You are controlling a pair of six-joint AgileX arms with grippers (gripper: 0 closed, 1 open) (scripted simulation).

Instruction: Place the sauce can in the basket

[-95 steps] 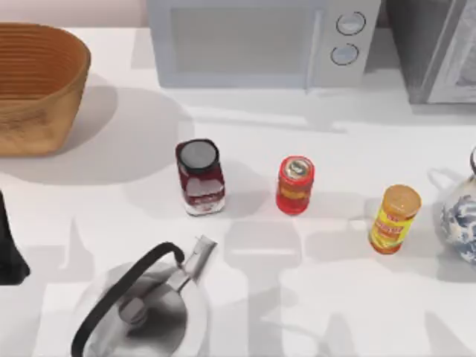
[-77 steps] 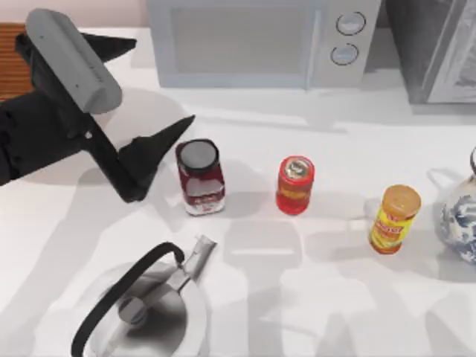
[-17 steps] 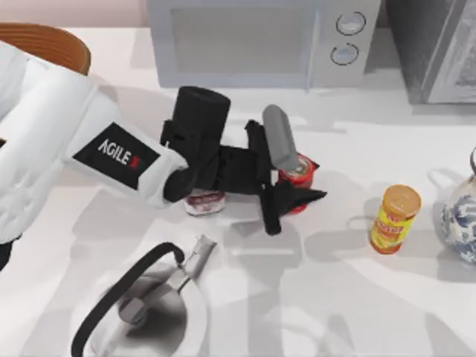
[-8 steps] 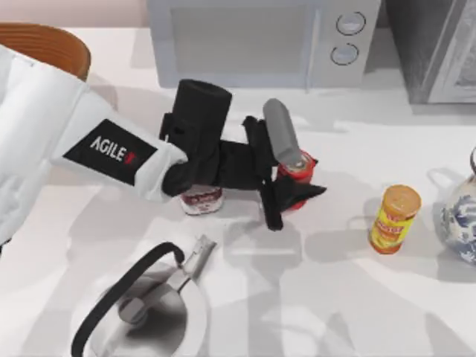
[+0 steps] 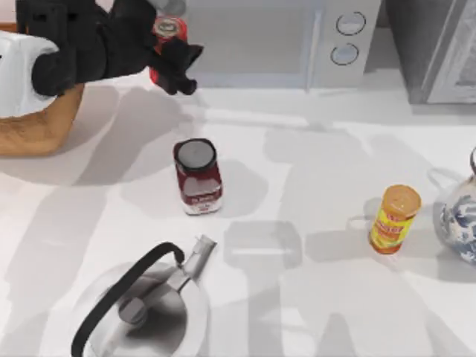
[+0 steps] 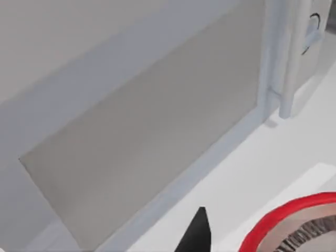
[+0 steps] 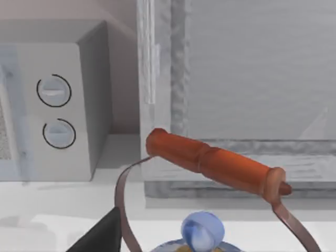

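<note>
Now aloft: the sauce can (image 5: 167, 46), lifted off the table beside the jar (image 5: 198, 177), fingers of the left gripper (image 5: 169, 52) clamped on it. Carried toward the basket (image 5: 41, 126) at the table's left; release pending.

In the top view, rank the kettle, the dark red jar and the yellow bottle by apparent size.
1. Kettle, clearly largest.
2. Dark red jar.
3. Yellow bottle, only slightly smaller than the jar, so that order is unsure.

Sauce can (image 5: 168, 39) held right of basket (image 5: 41, 126), behind jar (image 5: 198, 177)
</note>
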